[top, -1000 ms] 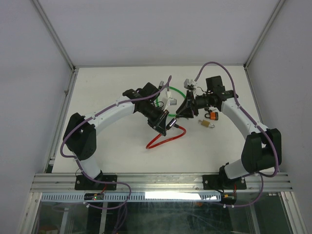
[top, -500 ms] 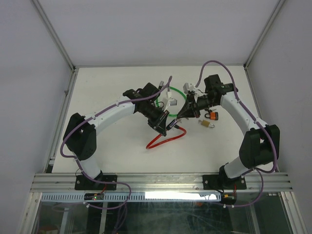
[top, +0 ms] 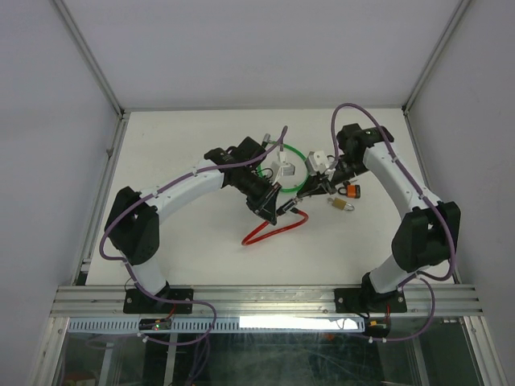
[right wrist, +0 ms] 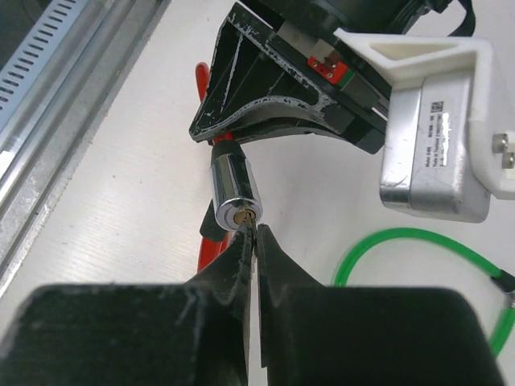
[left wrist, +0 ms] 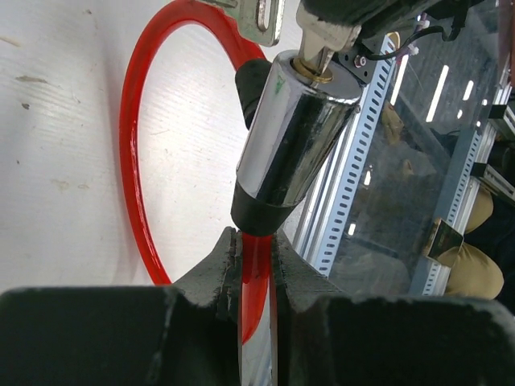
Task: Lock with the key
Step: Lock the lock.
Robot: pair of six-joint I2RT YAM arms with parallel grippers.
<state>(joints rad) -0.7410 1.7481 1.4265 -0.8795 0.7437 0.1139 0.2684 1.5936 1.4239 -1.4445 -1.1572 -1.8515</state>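
My right tool (right wrist: 254,237) pinches the key (left wrist: 320,36) end-on into the lock cylinder (right wrist: 232,191) at frame centre; my left tool (left wrist: 255,241) clamps its red cable (left wrist: 129,161).

The left arm (top: 189,183) and right arm (top: 398,186) wear white shells over black joints; purple cables (top: 351,104) loop along them. Black fingers (right wrist: 229,269); silver camera (right wrist: 426,153) in white bracket (right wrist: 418,52).

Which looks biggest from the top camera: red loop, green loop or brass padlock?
1. Red loop and green loop: about alike, and the green one is partly hidden.
2. Brass padlock: smallest.
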